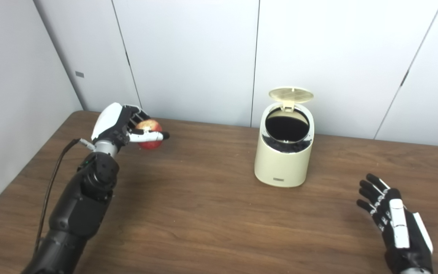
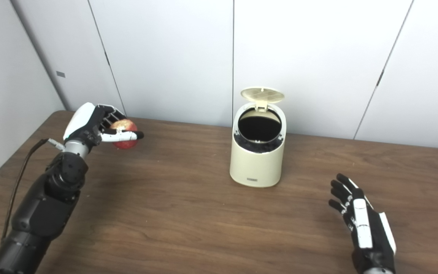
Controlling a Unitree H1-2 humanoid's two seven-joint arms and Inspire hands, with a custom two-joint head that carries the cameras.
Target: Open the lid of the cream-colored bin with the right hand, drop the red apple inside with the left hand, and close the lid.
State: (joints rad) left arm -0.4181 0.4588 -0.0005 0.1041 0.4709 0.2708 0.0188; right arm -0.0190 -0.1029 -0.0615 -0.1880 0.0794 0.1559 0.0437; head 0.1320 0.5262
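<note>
We see the bin [image 1: 283, 160] standing upright near the middle of the surface [image 1: 203, 213], toward twelve o'clock, with its lid [image 1: 291, 94] already swung up on the rear hinge, so the dark mouth faces up and slightly toward us. That leaves the opening free from above and from the front.

Our left hand [image 1: 122, 127] sits out at ten o'clock, well apart from the bin, with its fingers [image 1: 148, 135] clamped around the apple [image 1: 149, 134]. The apple looks lifted clear of the surface, though from this angle we cannot be sure it is not resting lightly on it. The hand holds it from the side, thumb across the front, which we judge keeps the underside free for a clean release over the mouth.

Our right hand [image 1: 397, 224] waits low at four o'clock, near the bin but not touching it, fingers apart and holding nothing. It stays out of the apple's path yet close enough to reach the lid.

We judge the opening step done, the drop next: the left hand must travel toward twelve o'clock to get above the mouth.
</note>
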